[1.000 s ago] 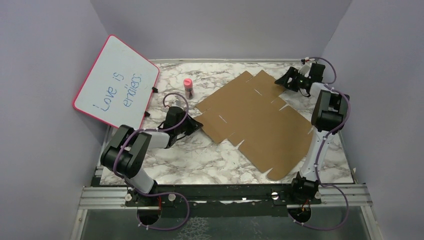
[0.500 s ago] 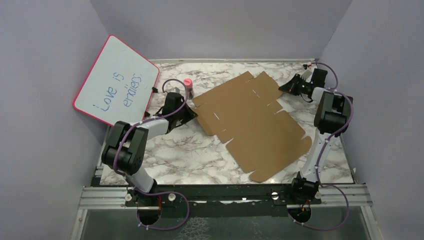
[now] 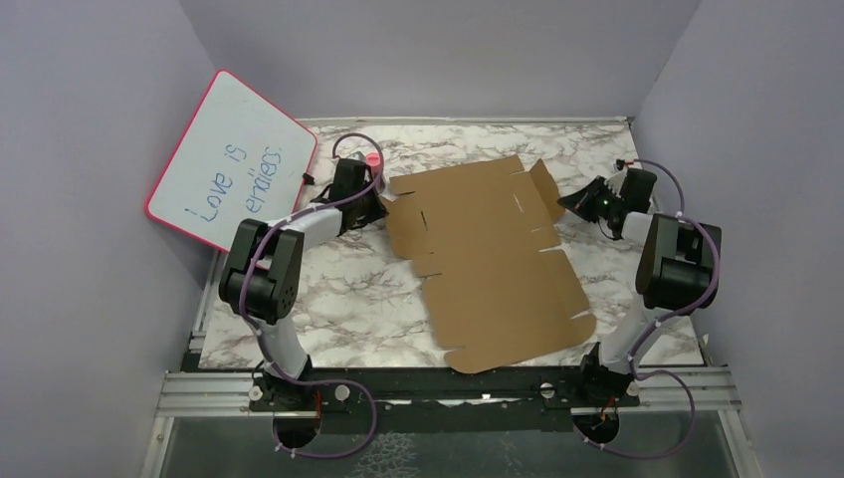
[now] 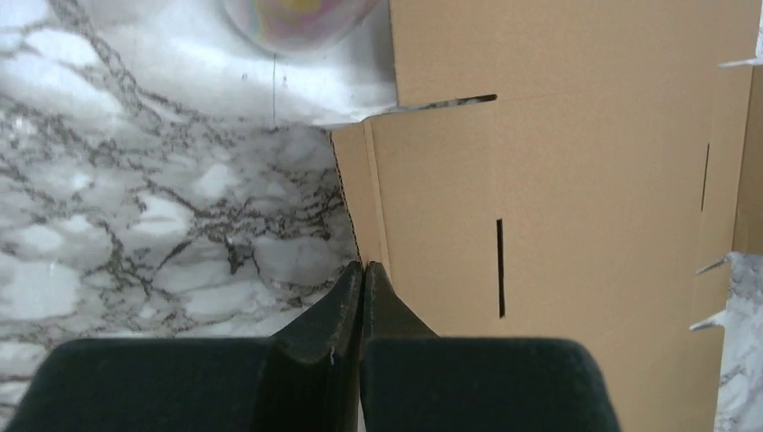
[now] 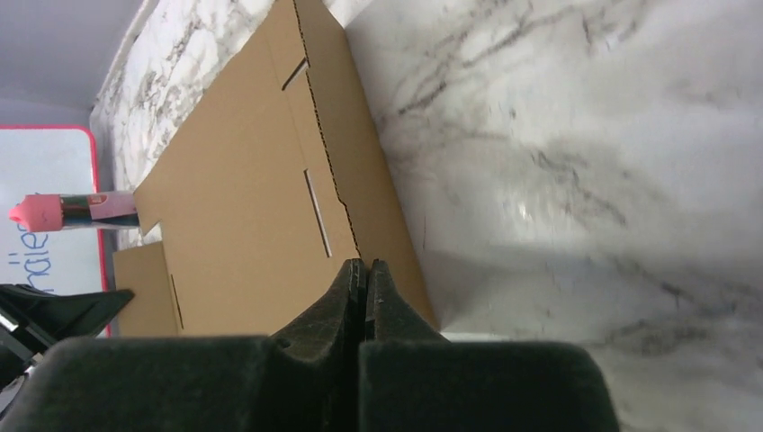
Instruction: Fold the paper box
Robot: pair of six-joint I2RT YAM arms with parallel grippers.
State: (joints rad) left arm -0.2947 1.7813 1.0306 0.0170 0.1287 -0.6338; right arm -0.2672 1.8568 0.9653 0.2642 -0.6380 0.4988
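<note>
The paper box [image 3: 488,269] is not a box yet. It is a big brown cardboard sheet lying open in the middle of the table [image 3: 338,309]. It runs from close to the far edge down to close to the near edge. Most of it lies flat. It has short thin slits cut in it, and little notches along its sides where the flaps start. The end by the near edge has round corners. One small flap at its far right corner tilts up off the table.

The left gripper [image 3: 381,202] is at the far left corner of the sheet. Its two fingers are pressed tight together, and the thin edge of the cardboard runs right in between the tips, so it looks pinched there. The right gripper [image 3: 563,203] is at the tilted flap. Its fingers are pressed tight together too, right on the edge of that flap.

A little bottle [image 5: 76,210] with a pink cap stands just beside the sheet's far left corner, near the far edge of the table. I cannot tell what is inside it.

A whiteboard [image 3: 234,164] with a pink frame leans at the table's far left corner. It has blue writing on it.
</note>
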